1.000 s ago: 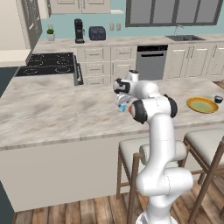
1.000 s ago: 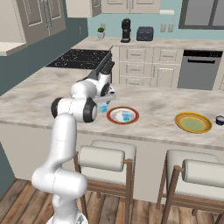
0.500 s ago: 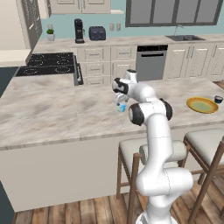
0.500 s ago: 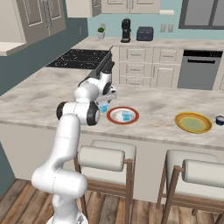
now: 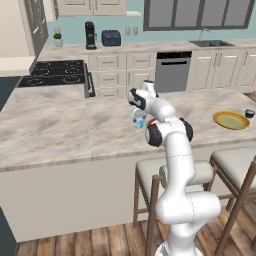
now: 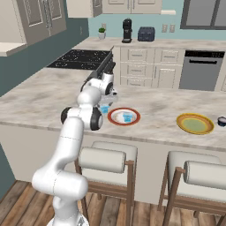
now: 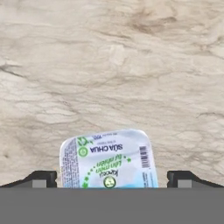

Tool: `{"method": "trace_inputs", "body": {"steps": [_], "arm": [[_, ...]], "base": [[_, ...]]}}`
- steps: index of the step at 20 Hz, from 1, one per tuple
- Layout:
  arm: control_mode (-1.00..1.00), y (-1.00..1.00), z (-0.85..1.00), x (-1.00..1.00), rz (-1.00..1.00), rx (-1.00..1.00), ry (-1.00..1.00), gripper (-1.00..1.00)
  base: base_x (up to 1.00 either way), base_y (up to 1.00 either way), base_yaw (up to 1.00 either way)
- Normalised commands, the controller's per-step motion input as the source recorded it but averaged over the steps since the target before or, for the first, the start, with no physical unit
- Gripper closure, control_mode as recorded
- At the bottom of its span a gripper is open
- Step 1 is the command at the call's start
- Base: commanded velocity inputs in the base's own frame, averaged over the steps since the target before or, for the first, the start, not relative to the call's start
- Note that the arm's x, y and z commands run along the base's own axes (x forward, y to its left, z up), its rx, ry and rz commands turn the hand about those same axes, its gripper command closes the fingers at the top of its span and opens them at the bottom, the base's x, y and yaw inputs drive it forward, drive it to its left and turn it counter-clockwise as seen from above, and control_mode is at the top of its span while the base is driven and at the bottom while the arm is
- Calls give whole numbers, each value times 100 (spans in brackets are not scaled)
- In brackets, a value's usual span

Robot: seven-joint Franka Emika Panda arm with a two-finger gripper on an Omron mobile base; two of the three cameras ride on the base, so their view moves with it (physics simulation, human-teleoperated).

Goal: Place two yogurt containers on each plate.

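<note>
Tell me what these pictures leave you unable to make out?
- Left base view: the red-rimmed plate is almost wholly hidden by the arm.
- Hand view: the pale blue yogurt container is cut off along the view's bottom, so its near side stays unseen.
- Both base views: the dark cup beside the yellow plate is too small to identify.
- Right base view: the container on the red-rimmed plate is too small to read.

The lower part of the pale blue yogurt container (image 7: 108,158) is cut off at the bottom of the hand view. In the left base view the red-rimmed plate (image 5: 150,121) is largely hidden behind the arm. The dark cup (image 6: 222,121), possibly navy, is clipped by the right edge.
</note>
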Motion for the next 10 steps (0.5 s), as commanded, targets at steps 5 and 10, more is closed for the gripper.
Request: {"method": "trace_inputs", "body": {"steps": [5,10], "arm": [[-100,0,-26,0,0,0,3,-100],[-100,0,-22,0,0,0,0,-100]], "base": [[0,0,0],[0,0,0]]}}
